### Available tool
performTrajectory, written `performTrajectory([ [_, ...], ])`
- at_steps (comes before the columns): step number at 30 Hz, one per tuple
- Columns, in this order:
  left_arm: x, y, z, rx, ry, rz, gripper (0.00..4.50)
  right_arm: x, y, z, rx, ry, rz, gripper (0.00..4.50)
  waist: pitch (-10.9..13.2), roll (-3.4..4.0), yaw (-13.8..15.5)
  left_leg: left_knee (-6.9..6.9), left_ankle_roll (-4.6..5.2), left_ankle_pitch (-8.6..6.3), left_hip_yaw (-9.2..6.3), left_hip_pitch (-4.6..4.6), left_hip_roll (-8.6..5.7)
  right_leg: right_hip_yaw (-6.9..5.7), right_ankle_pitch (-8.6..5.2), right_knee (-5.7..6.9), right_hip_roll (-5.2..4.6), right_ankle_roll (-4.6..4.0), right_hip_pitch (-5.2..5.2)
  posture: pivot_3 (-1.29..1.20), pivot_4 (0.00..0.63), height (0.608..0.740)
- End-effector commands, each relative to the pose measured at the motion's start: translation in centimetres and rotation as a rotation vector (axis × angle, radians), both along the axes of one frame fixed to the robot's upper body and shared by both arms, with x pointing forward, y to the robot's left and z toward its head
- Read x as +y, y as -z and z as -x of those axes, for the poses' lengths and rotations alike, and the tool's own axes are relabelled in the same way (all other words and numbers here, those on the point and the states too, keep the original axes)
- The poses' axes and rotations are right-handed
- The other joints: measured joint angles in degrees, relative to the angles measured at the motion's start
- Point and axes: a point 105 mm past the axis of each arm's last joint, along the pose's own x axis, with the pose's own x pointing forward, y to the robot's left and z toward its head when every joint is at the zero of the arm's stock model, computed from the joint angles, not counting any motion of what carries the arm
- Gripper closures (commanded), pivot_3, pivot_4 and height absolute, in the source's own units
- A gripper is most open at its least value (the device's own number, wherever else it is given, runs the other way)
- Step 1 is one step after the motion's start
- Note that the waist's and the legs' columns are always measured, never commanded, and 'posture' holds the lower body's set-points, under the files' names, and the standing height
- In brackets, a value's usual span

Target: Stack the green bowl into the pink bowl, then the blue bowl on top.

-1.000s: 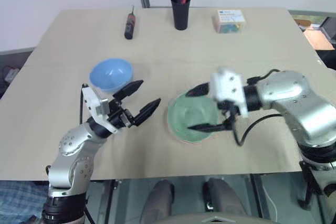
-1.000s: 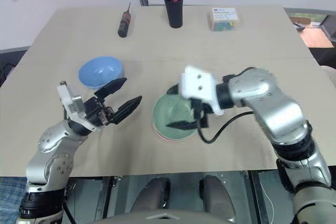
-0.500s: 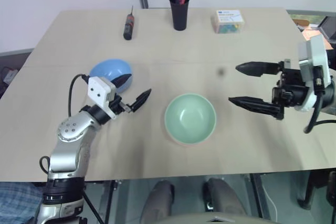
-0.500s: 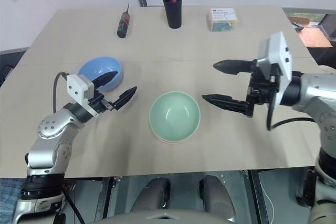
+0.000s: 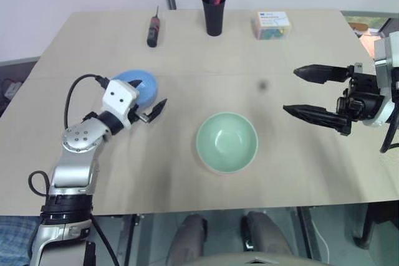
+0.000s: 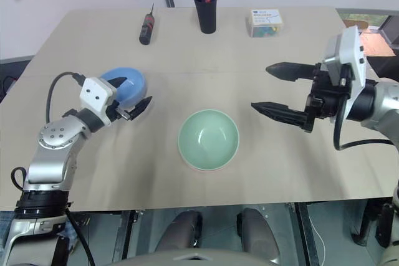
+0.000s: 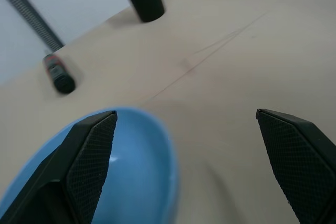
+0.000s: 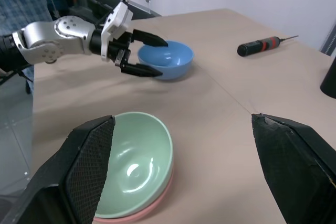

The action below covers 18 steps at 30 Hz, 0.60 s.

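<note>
While nested in pink bowl, green bowl; left gripper jaws spread astride blue bowl rim; right gripper jaws wide apart, empty.

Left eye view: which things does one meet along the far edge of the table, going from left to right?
Screwdriver → black pen cup → small clear box.
</note>
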Motion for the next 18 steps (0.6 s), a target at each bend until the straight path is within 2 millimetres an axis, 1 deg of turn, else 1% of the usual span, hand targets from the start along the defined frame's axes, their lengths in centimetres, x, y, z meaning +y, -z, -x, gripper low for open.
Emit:
performTrajectory([
  [1,1.1,-0.3,-0.1,0.006,-0.049,-0.022,0.0,0.1,-0.6,0.3,-0.042,-0.012,0.006,0.11,0.0,0.0,0.0,0.0,0.0,0.0,0.01,0.0,0.0,0.0,0.0,0.0,0.0,0.0,0.0,0.0,0.15,0.74],
  [6,1.1,1.2,0.0,0.072,-0.064,-0.043,0.0,0.1,-1.0,-0.2,-0.057,0.016,0.0,0.11,0.0,0.0,0.0,0.01,0.0,0.0,0.0,0.0,0.0,-0.01,0.0,0.01,0.0,0.0,0.0,0.0,0.15,0.74],
  [11,1.4,1.6,0.0,0.094,-0.09,-0.064,0.0,0.1,-0.8,-0.1,-0.052,0.011,0.004,0.11,0.0,0.0,0.1,0.01,-0.01,0.0,-0.01,-0.02,0.0,-0.01,0.0,0.0,-0.01,0.0,0.0,0.0,0.15,0.74],
  [12,1.4,1.6,0.1,0.091,-0.089,-0.074,0.4,0.1,-0.8,-0.1,-0.051,0.014,0.008,0.0,0.0,0.0,0.1,0.01,-0.01,0.01,-0.02,-0.02,0.01,-0.01,0.0,0.0,-0.01,0.0,0.0,0.0,0.15,0.74],
  [13,1.4,1.6,0.1,0.088,-0.085,-0.083,0.52,0.1,-0.7,-0.2,-0.051,0.016,0.011,0.0,0.0,0.0,0.1,0.01,-0.01,0.0,-0.01,-0.02,0.01,-0.01,0.0,0.0,-0.01,0.0,0.0,0.0,0.15,0.74],
  [14,1.3,1.7,0.1,0.088,-0.082,-0.088,0.82,0.1,-0.7,-0.2,-0.051,0.017,0.012,0.0,0.0,0.0,0.1,0.01,-0.01,0.0,-0.01,-0.01,0.01,-0.01,0.0,0.0,-0.01,0.0,0.0,0.0,0.15,0.74],
  [16,1.2,1.7,0.1,0.086,-0.083,-0.087,1.58,0.0,-0.6,-0.2,-0.051,0.019,0.012,0.0,0.0,0.0,0.1,0.01,-0.01,0.0,-0.01,-0.01,0.01,0.0,0.0,0.0,-0.02,0.0,0.0,0.0,0.15,0.74],
  [17,1.2,1.7,0.0,0.086,-0.085,-0.086,1.89,0.0,-0.6,-0.2,-0.052,0.019,0.014,0.0,0.0,0.0,0.1,0.01,0.0,0.0,-0.01,-0.01,0.0,0.0,0.0,0.0,-0.02,0.0,0.0,0.0,0.15,0.74],
  [18,1.2,1.7,0.0,0.084,-0.088,-0.086,2.36,0.0,-0.6,-0.2,-0.052,0.019,0.015,0.0,0.0,0.0,0.1,0.01,-0.01,0.0,-0.01,-0.01,0.01,0.0,0.0,0.0,-0.02,0.0,0.0,0.0,0.15,0.74],
])
